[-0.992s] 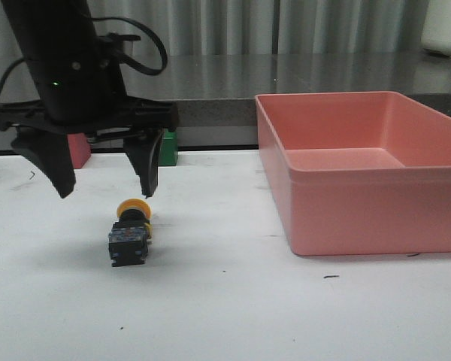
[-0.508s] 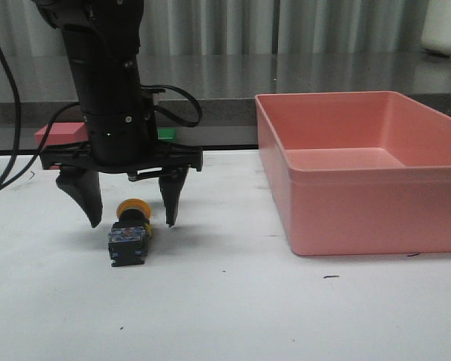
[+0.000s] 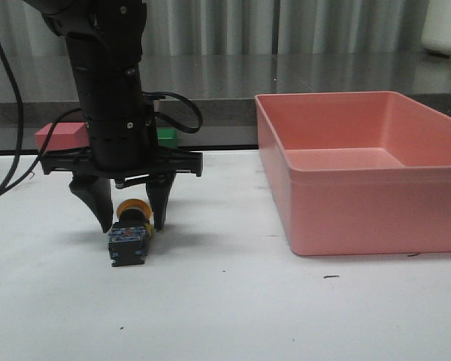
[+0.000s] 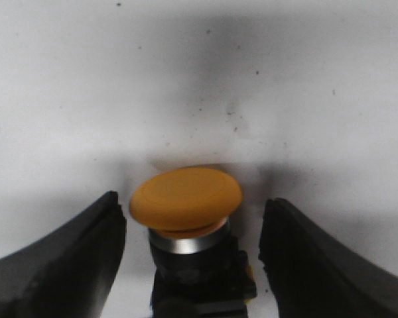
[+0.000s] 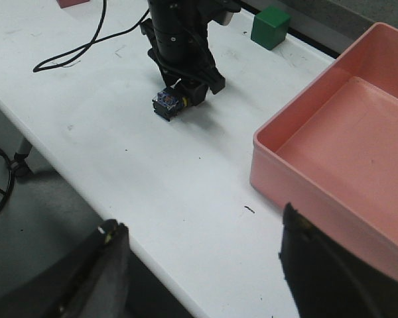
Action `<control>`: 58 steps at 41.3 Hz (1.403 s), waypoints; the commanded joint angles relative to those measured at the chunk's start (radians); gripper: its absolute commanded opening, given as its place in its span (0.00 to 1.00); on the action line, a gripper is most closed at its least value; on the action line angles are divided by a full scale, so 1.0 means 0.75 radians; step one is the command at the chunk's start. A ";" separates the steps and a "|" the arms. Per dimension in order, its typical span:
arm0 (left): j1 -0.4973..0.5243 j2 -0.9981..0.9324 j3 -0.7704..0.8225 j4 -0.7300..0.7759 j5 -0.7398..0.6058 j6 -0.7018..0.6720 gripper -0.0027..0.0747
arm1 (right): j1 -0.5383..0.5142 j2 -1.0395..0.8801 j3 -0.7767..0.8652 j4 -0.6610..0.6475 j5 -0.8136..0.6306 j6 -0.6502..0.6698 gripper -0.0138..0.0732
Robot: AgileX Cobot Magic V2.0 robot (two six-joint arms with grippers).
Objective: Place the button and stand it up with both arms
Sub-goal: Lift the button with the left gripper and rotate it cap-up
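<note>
The button [image 3: 129, 242] lies on its side on the white table, its yellow cap [image 3: 134, 207] pointing toward the back and its black-blue base toward the front. My left gripper [image 3: 131, 224] has come straight down over it and is open. Its fingers [image 4: 86, 255] flank the button [image 4: 186, 197] with a narrow gap on each side, not touching. My right gripper [image 5: 202, 222] is open and empty, high above the table's front edge and far from the button [image 5: 169, 103]. It does not show in the front view.
A large pink bin [image 3: 361, 173] stands on the right of the table. A green cube [image 5: 270, 26] and a red block [image 3: 60, 135] sit at the back behind the left arm [image 5: 182, 40]. A black cable [image 5: 73, 50] trails across the table's left side.
My left gripper has dropped from above the button to table level, and its fingers have drawn in close on both sides of it. The button has not moved.
</note>
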 commanded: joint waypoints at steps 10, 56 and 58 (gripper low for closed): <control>0.033 -0.062 -0.038 -0.024 0.035 -0.008 0.57 | -0.007 0.001 -0.032 -0.002 -0.081 -0.008 0.74; 0.104 -0.521 0.110 -0.005 -0.134 0.491 0.26 | -0.007 0.001 -0.032 -0.002 -0.081 -0.008 0.74; 0.132 -0.577 0.168 -0.025 -0.197 0.524 0.26 | -0.007 0.001 -0.032 -0.002 -0.081 -0.008 0.74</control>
